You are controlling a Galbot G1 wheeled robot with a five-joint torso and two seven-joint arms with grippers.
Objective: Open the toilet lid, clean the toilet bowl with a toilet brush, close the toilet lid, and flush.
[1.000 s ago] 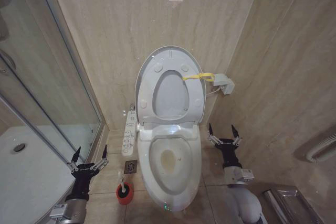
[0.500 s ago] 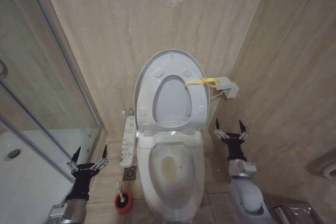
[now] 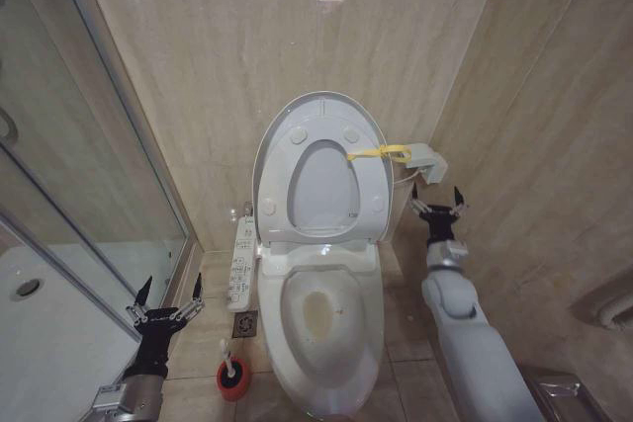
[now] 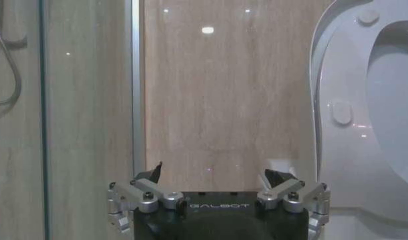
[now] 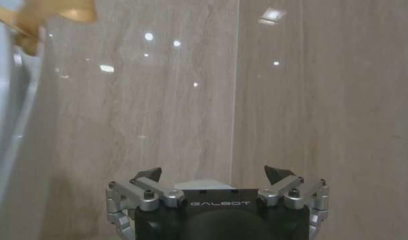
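Toilet lid (image 3: pixel 318 167), upright against the wall, yellow strap (image 3: pixel 380 153) at its right edge: right gripper (image 3: pixel 437 200), jaws spread and empty, should likely approach the strap squarely; left gripper (image 3: pixel 168 292) idles spread above the toilet brush (image 3: pixel 229 375).

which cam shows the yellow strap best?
Head view: the yellow strap shows whole, tied at the raised toilet lid, near the open right gripper. The right wrist view catches one blurred end of it at the frame corner. The left wrist view shows the lid without the strap.
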